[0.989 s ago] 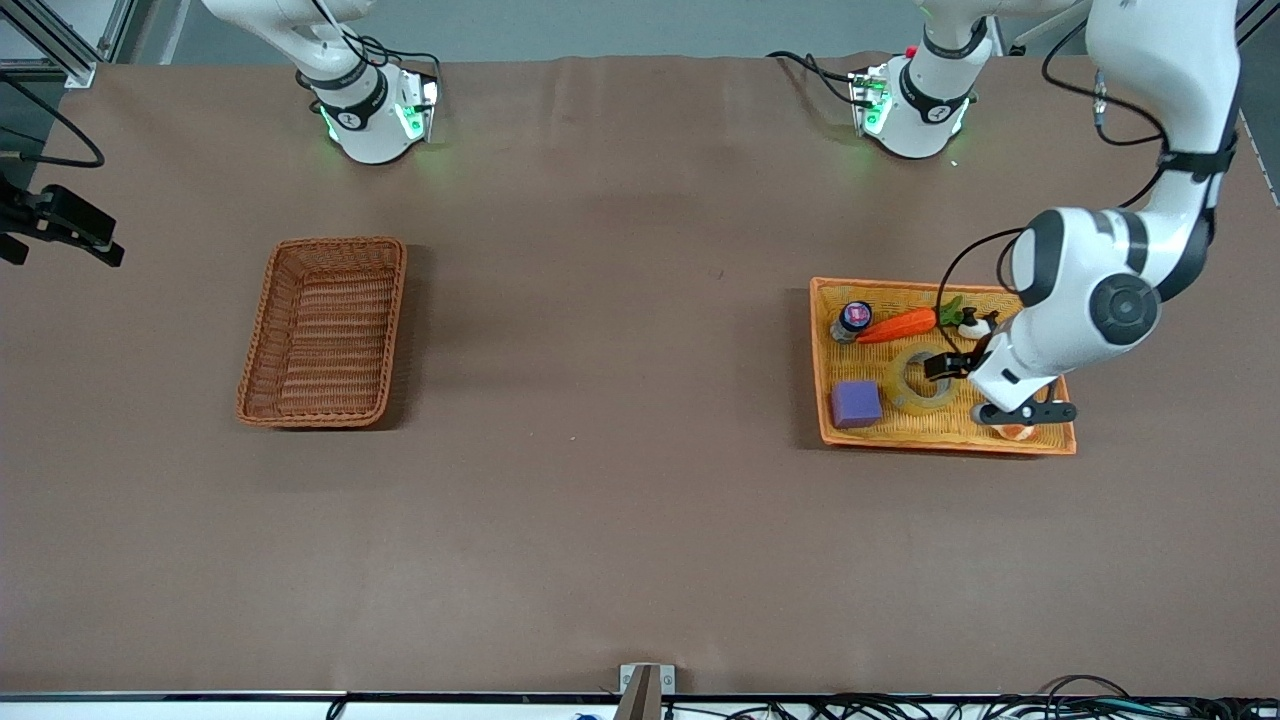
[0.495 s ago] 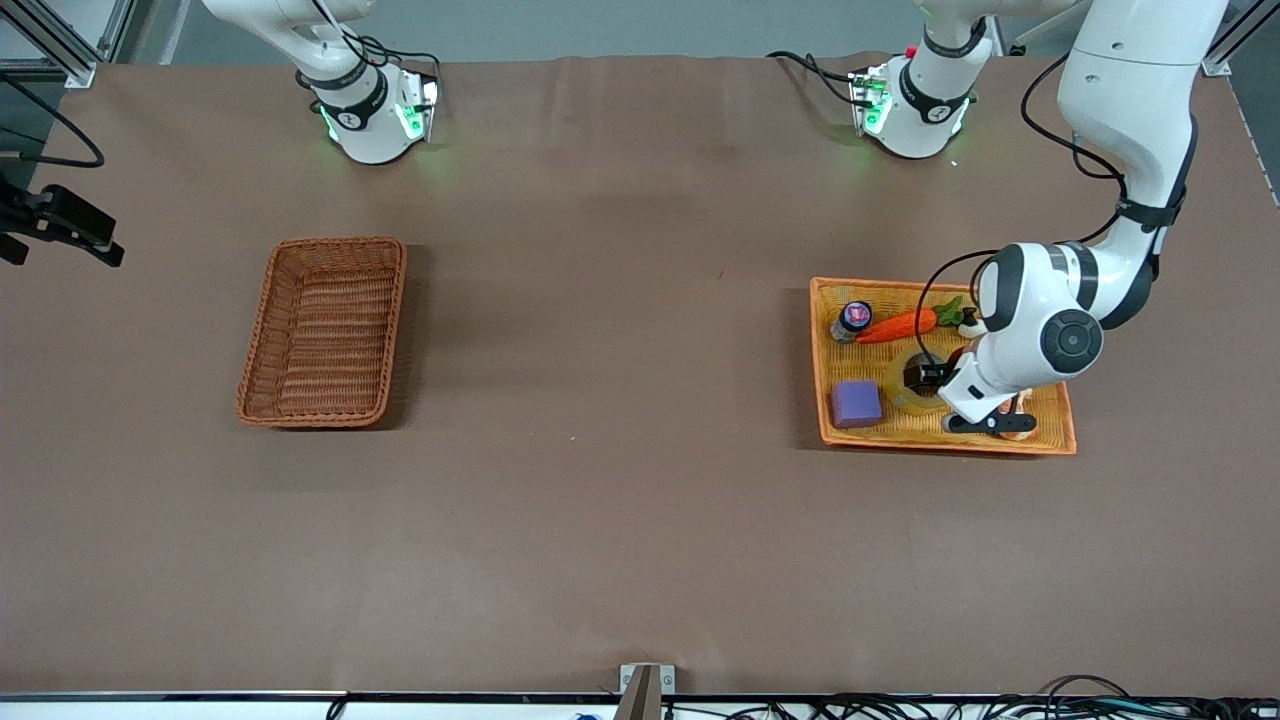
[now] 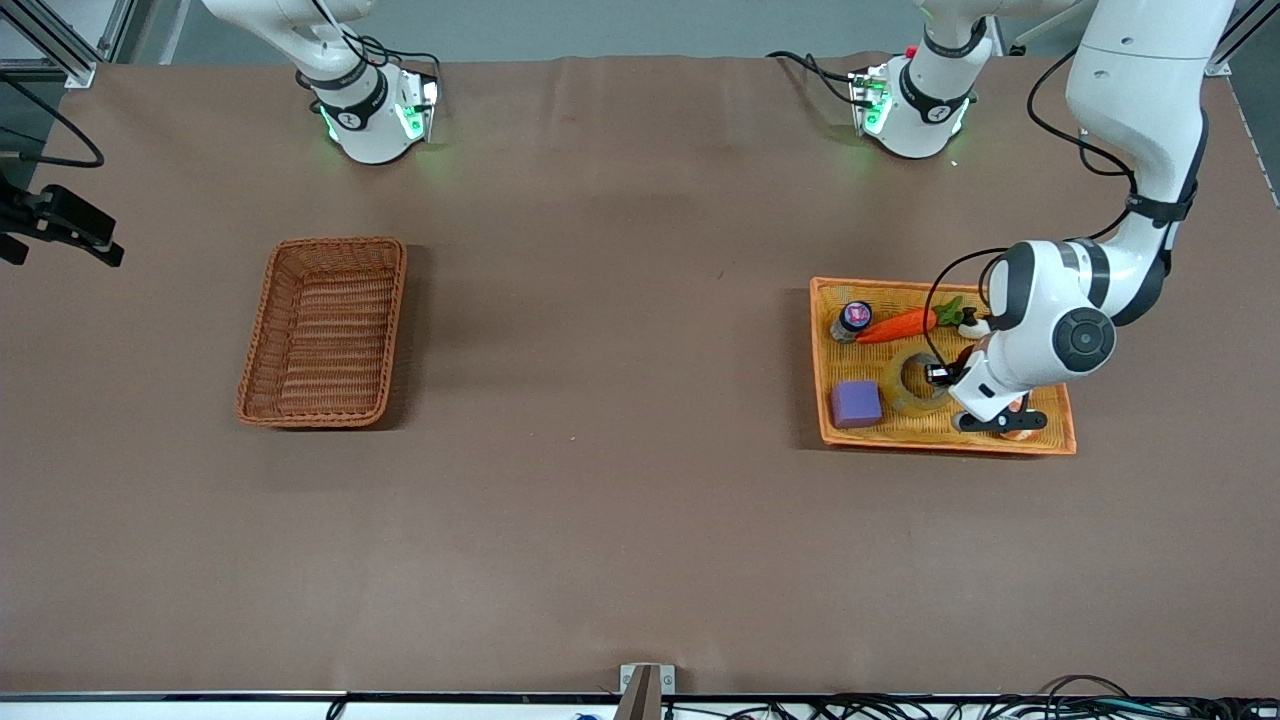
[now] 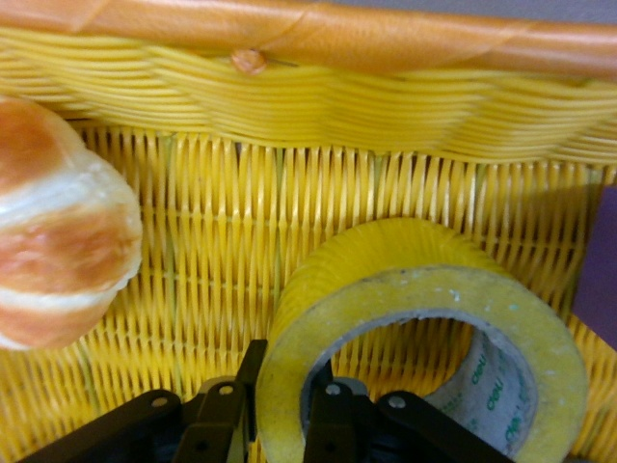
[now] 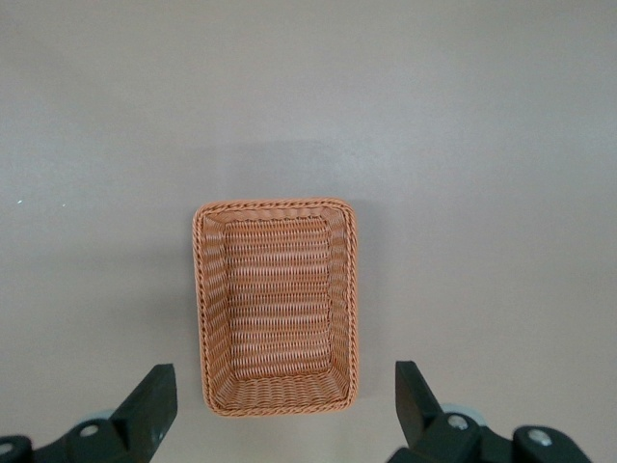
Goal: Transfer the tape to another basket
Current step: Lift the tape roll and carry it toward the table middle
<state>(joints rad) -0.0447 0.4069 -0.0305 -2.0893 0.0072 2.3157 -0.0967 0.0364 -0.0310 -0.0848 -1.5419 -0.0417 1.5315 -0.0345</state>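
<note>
The tape (image 3: 905,388), a yellowish ring, lies in the orange-yellow tray (image 3: 1000,437) at the left arm's end of the table. My left gripper (image 3: 940,376) is down in the tray on the tape's side toward the left arm's end of the table. In the left wrist view the gripper (image 4: 284,405) has one finger outside the ring and one inside, both pressed on the wall of the tape (image 4: 424,318). The reddish-brown basket (image 3: 335,241) stands empty at the right arm's end. My right gripper (image 5: 281,395) hangs open high over the basket (image 5: 275,204).
In the tray with the tape are a purple cube (image 3: 856,403), a toy carrot (image 3: 897,326), a small jar (image 3: 853,318), a black-and-white panda toy (image 3: 972,325) and a bread roll (image 4: 58,241). The tray's raised rim (image 4: 308,39) is close by the tape.
My left gripper came down onto the tape and covered it, then drew back a little. The ring shows again with the fingers closed on its wall. The right arm has not moved.
</note>
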